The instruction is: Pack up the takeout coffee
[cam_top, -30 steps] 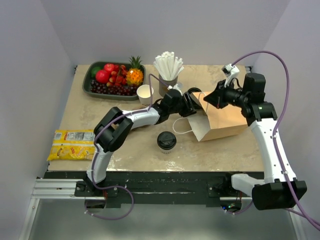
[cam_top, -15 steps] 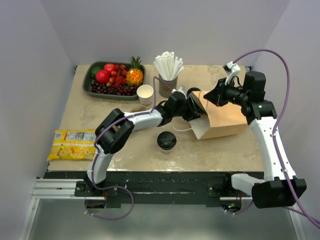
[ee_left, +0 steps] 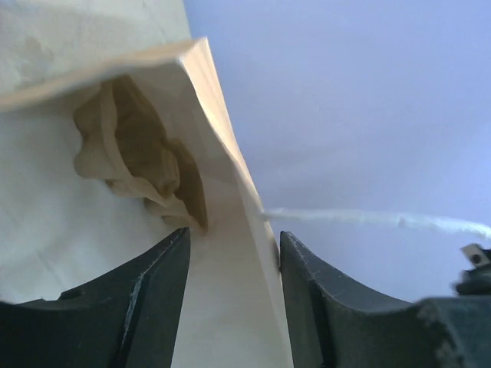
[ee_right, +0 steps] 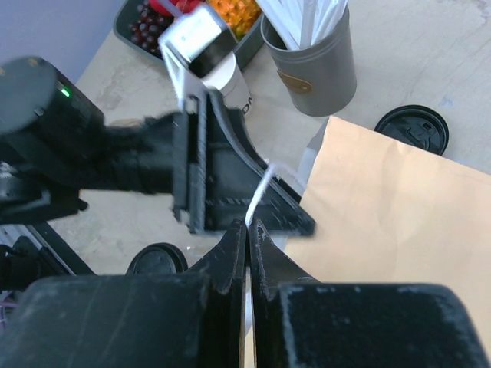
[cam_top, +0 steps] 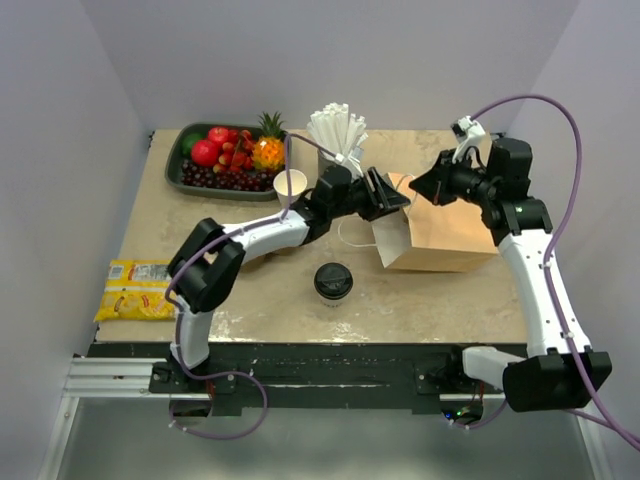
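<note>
We judge coffee (cam_top: 333,281) light, crushable; grip below lid. Left claw (ee_left: 234,238) gapes astride bag (cam_top: 450,235); right claw (ee_right: 247,230) pinches handle (ee_right: 261,192).

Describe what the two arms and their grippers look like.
The left arm and right arm have white tubular links, bulky black joints and black bases. A purple cable loops along each. The left gripper and right gripper have black, tapered fingers. A green light glows on the left wrist housing, and a white bracket sits on the right wrist.
</note>
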Tool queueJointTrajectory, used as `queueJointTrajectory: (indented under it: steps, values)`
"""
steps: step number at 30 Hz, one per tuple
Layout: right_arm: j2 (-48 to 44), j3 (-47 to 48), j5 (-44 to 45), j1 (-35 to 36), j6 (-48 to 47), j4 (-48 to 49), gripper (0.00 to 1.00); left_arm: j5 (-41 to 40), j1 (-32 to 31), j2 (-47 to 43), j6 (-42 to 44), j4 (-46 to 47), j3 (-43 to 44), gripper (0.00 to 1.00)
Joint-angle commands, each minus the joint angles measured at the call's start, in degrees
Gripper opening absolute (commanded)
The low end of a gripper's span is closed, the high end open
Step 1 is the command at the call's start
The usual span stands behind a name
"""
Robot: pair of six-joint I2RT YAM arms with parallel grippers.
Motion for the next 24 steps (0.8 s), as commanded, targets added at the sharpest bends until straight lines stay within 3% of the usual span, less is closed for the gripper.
queueJointTrajectory:
  steps: [1,11,14,18,24]
  values:
    - [1.00,1.45,1.71,-0.41,0.97,2.23,0.00,0.28,-3.03,5.21,-3.31,-1.32,4.63,0.53]
    - [2.15,2.68,2.06,-0.59,0.45,1.71,0.00,1.67,-1.89,2.59,-6.66,-5.90,1.92,0.43]
    - [2.15,3.56,2.50,-0.85,-0.17,1.44,0.00,5.00,0.30,-1.79,-6.83,-2.75,-0.71,0.45]
    - [2.32,3.65,2.24,-1.12,0.01,1.88,0.00,5.02,1.54,-6.82,-7.00,1.30,-5.99,0.56]
    - [3.03,4.35,2.24,-1.12,-0.43,1.27,0.00,4.67,1.98,-3.49,-8.94,-0.45,-6.18,0.56]
